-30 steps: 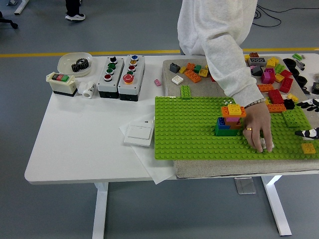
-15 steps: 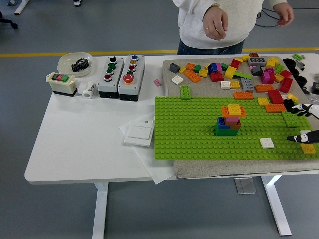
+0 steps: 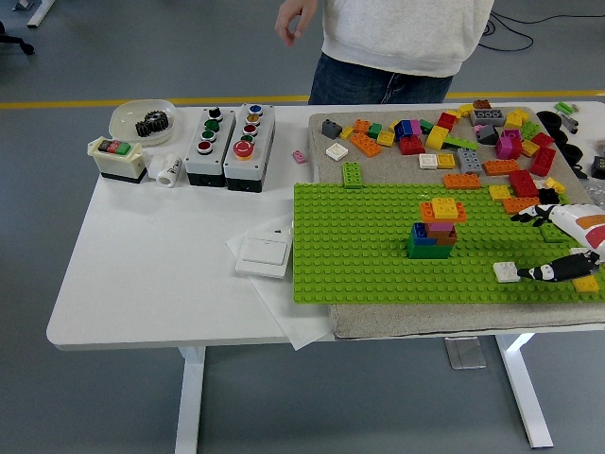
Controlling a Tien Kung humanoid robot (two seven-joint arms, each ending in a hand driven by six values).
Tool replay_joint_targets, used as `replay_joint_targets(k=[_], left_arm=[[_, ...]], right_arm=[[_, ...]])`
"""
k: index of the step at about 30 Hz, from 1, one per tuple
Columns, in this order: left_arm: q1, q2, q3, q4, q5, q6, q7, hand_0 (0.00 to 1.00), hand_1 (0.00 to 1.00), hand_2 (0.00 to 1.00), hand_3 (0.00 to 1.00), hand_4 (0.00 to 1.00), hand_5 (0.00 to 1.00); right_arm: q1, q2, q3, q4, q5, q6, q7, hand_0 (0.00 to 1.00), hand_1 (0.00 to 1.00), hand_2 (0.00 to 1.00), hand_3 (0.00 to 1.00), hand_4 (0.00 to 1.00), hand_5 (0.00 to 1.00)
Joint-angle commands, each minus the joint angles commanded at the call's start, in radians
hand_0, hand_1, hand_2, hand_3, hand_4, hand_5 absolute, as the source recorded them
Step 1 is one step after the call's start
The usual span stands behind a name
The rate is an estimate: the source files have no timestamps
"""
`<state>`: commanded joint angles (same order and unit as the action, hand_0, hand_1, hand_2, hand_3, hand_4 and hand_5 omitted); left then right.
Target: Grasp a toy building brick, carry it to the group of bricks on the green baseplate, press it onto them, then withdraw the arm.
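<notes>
The right robot hand is reaching in over the green baseplate from the right edge, its fingers spread and holding nothing; the lower fingertip is lying just beside the white brick, probably lining up for a grasp. That brick is a small, flat, square plastic piece with studs on top, sitting loose on the studded plate directly ahead of the fingers. Farther out beyond it, well apart from the robot hand, the brick stack is standing on the plate: green and blue at the bottom, pink and brown between, orange and yellow on top, the likely target for pressing. A heap of loose bricks is lying past the robot hand on a coarse grey mat covering the white worktop. A person in a light sweatshirt is standing at the far side, hands off the worktop.
</notes>
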<state>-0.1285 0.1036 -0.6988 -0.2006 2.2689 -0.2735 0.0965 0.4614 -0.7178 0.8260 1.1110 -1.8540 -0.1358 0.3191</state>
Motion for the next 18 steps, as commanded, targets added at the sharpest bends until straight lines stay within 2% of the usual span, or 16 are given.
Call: replay_joint_targets(k=[6,18], left_arm=[[-0.001,0.001,0.001,0.0,0.0,-0.002,0.0,0.816,0.803,0.805,0.601,0.677,0.602],[-0.001,0.002,0.005,-0.001,0.0,-0.005,-0.002,0.816,0.803,0.806,0.602,0.677,0.602]], right_arm=[[0.021,0.008,-0.041,0.003,-0.013,-0.006,-0.008,0.65,0.628,0.692,0.721,0.969,0.357],[0.057,0.059,-0.081,-0.071,-0.019,0.025,-0.032,0.602,0.607,0.667,0.663,0.942,0.345]])
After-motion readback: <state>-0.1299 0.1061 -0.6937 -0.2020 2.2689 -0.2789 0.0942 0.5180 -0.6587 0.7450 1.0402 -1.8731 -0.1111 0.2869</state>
